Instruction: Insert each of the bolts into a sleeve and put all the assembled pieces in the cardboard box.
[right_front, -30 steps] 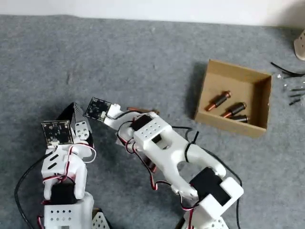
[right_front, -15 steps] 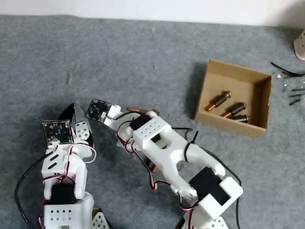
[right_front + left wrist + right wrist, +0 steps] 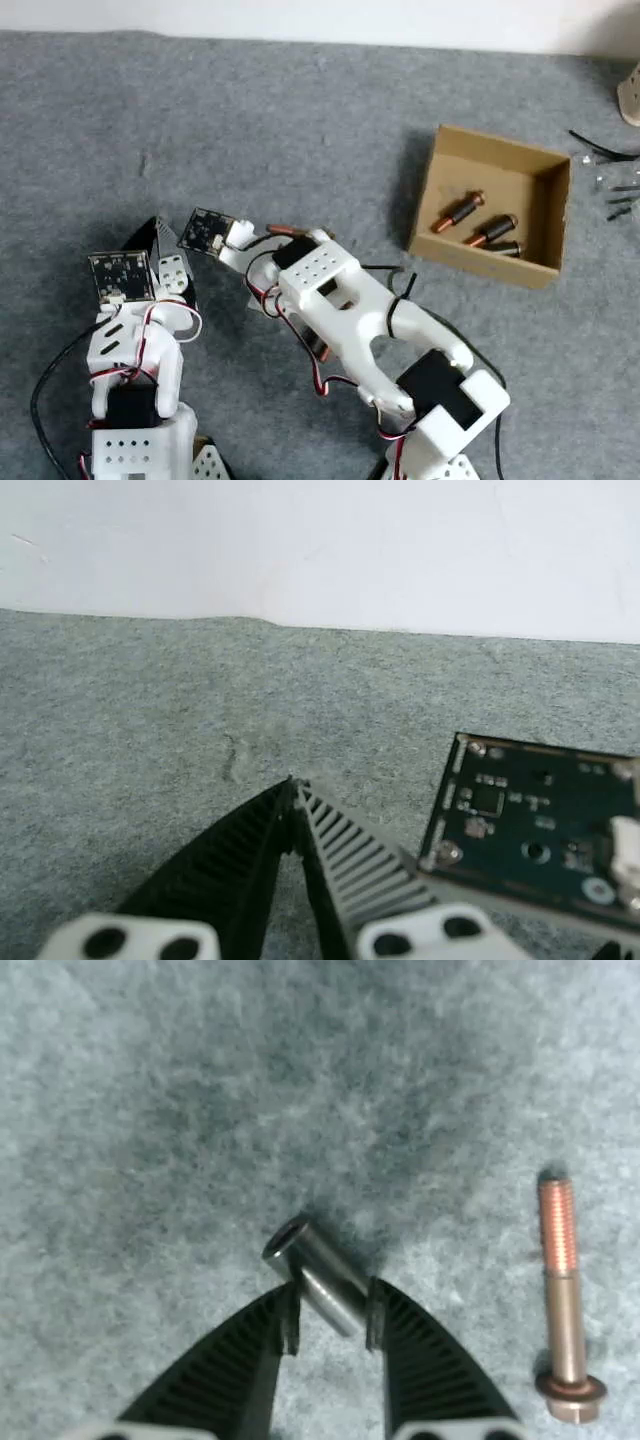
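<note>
Where the right gripper (image 3: 333, 1318) hangs low over the grey carpet (image 3: 150, 1080), its jaws stand parted with the sleeve (image 3: 318, 1275) lying slantwise between them, its hollow far end poking out past the fingertips. The copper bolt (image 3: 563, 1300) lies flat just beside that gripper, outside the jaws and apart from the sleeve. The left gripper (image 3: 295, 790) is closed on nothing, its tips meeting above bare carpet. In the high view the cardboard box (image 3: 490, 150) stands well apart from the bolt, with three assembled pieces (image 3: 458, 212) lying inside it
</note>
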Robot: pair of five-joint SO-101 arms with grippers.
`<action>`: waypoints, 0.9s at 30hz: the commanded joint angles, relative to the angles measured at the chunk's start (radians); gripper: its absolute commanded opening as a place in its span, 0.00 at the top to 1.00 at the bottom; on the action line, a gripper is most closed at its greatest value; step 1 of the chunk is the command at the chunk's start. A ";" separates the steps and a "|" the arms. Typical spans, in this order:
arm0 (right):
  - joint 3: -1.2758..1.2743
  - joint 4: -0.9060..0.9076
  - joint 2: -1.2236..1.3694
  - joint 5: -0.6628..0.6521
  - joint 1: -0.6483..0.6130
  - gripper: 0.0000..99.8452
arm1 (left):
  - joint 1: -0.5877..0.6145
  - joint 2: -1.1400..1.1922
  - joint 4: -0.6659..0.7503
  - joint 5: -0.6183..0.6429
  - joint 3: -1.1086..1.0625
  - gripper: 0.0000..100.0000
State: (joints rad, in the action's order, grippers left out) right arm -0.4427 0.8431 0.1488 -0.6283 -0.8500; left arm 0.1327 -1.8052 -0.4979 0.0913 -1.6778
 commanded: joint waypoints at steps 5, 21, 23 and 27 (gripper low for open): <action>-0.053 0.033 0.008 -0.072 -0.096 0.91 | 0.005 -0.012 0.008 -0.005 -0.019 0.99; -0.065 0.051 0.008 -0.072 -0.131 0.91 | 0.058 -0.004 0.032 0.002 -0.018 0.99; -0.065 0.051 0.008 -0.071 -0.130 0.91 | 0.058 -0.004 0.032 0.002 -0.018 0.99; -0.064 0.050 0.008 -0.069 -0.128 0.91 | 0.058 -0.004 0.032 0.002 -0.018 0.99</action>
State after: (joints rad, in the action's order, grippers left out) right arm -0.4549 0.8554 0.1473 -0.6483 -0.8899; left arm 0.1772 -1.8036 -0.4994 0.0913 -1.6778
